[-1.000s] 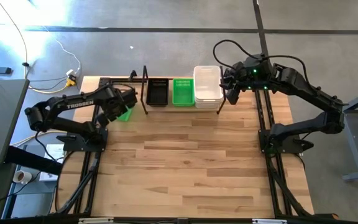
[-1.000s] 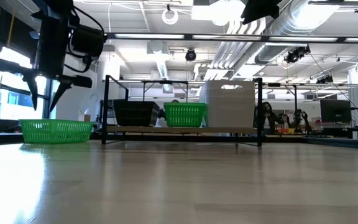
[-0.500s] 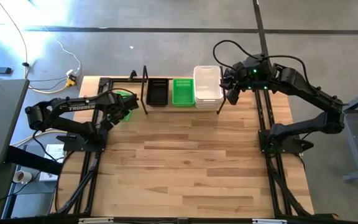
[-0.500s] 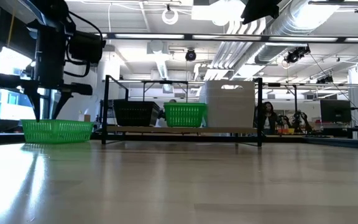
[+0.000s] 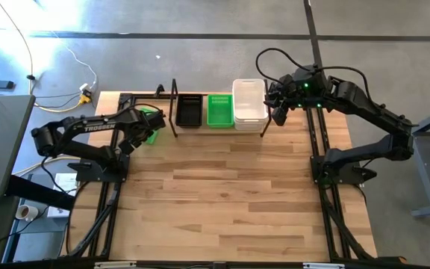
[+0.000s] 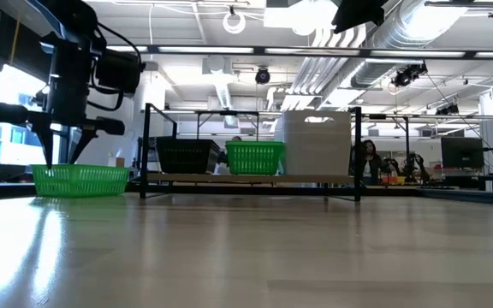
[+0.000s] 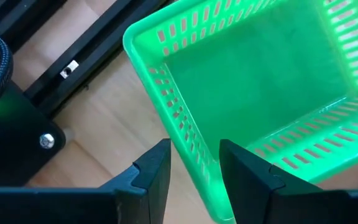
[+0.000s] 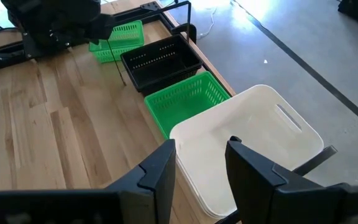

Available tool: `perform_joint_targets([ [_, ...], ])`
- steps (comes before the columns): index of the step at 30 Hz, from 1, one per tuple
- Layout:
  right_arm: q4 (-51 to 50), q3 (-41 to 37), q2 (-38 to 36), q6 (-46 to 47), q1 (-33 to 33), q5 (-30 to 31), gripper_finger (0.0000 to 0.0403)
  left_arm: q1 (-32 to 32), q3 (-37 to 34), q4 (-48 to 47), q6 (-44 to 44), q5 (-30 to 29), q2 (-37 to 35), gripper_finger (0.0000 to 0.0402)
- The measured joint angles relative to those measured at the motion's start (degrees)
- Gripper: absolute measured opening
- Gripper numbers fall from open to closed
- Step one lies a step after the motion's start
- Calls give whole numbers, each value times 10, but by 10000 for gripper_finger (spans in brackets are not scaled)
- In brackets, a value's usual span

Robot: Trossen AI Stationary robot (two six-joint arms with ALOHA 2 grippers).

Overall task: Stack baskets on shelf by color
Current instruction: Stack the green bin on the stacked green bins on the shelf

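A loose green basket (image 5: 153, 125) (image 6: 80, 180) (image 7: 253, 81) rests on its base on the table, left of the shelf (image 6: 246, 178). My left gripper (image 5: 143, 129) (image 6: 61, 162) (image 7: 194, 168) is open and points down. One finger is outside and one inside the basket's near short wall (image 7: 185, 134), with a gap on both sides. On the shelf stand a black basket (image 5: 189, 110), a green basket (image 5: 219, 110) and stacked white baskets (image 5: 250, 103) (image 8: 247, 143). My right gripper (image 5: 278, 108) (image 8: 201, 158) hovers open above the white stack's right side.
The shelf's black wire frame (image 5: 174, 112) rises just right of the loose green basket. Black rails (image 7: 73, 56) run along the table's left edge beside the basket. The wide wooden tabletop (image 5: 222, 194) stretches toward the near edge.
My left gripper has come down from above the loose green basket until its open fingertips straddle the basket's wall at rim height. The basket has stayed in place. The right arm has kept still.
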Motion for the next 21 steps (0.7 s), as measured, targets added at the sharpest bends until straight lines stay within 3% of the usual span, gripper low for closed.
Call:
perform_joint_targets([
  [12, 0, 0, 0, 4, 0, 0, 126, -2, 0, 3, 22, 15, 41, 118],
  [21, -9, 0, 0, 4, 0, -3, 126, -4, 0, 3, 67, 15, 41, 9],
])
